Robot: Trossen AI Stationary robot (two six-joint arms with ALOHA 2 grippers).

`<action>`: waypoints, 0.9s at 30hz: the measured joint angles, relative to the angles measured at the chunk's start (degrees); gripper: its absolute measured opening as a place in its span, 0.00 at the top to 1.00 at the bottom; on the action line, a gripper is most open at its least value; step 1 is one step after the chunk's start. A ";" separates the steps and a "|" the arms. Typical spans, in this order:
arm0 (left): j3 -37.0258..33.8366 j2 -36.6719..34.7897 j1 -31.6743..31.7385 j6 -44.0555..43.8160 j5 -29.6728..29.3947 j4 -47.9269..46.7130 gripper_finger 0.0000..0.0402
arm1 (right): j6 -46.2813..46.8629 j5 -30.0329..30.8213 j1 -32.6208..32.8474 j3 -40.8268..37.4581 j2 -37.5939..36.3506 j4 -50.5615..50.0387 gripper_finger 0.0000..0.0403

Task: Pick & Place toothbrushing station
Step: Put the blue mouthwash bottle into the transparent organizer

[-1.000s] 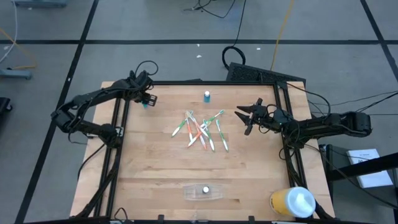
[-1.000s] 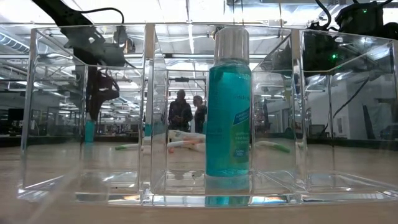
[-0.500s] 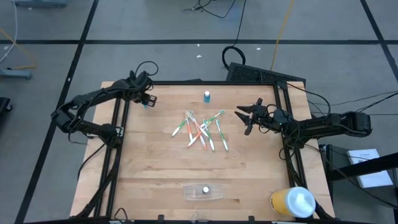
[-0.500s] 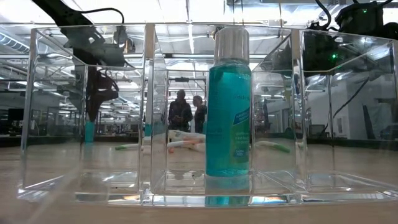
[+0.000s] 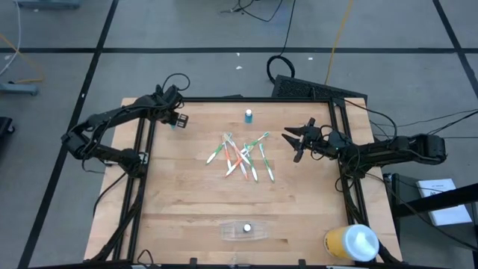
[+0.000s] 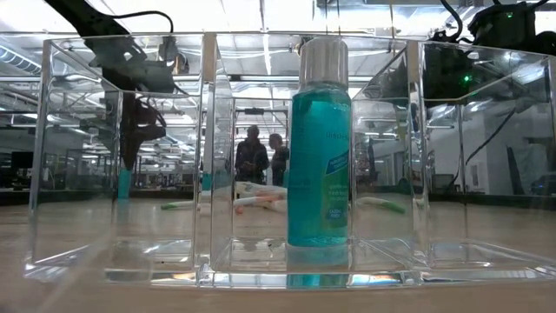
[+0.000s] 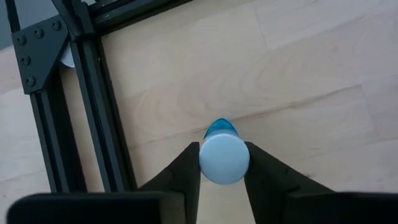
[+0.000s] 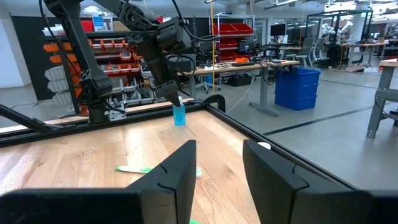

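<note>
The see-through toothbrushing station [image 5: 224, 232] stands at the table's near edge and fills the low view [image 6: 87, 174]. A teal bottle with a silver cap [image 6: 319, 156] stands upright in it. Several toothbrushes [image 5: 240, 157] lie loose mid-table. My left gripper [image 5: 176, 122] is at the far left corner, shut on a small blue bottle [image 7: 219, 129]. My right gripper [image 5: 292, 145] hangs open and empty to the right of the toothbrushes. My left gripper pinches the small blue bottle by its white cap [image 7: 224, 158] between its two fingers, which come from above and point down. The bottle stays upright below the fingers [image 8: 179, 115], its base at the table top; whether it is lifted clear I cannot tell.
Another small blue bottle [image 5: 248, 115] stands at the table's far edge. A yellow cup with a white lid [image 5: 351, 243] sits at the near right corner. A black frame [image 5: 140, 149] rims the table. People stand far behind the table [image 6: 261, 156].
</note>
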 joint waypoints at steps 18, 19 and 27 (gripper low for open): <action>-0.02 -6.31 -12.99 1.62 8.09 -0.05 0.76 | 0.00 0.00 0.00 0.00 0.00 0.00 0.69; -0.02 -7.31 -14.69 0.53 9.42 -0.09 0.76 | 0.00 0.00 -0.02 0.00 0.00 0.00 0.69; 5.03 -11.53 -33.44 -4.49 16.68 -0.37 0.76 | 0.20 0.02 0.00 0.00 0.00 -0.02 0.69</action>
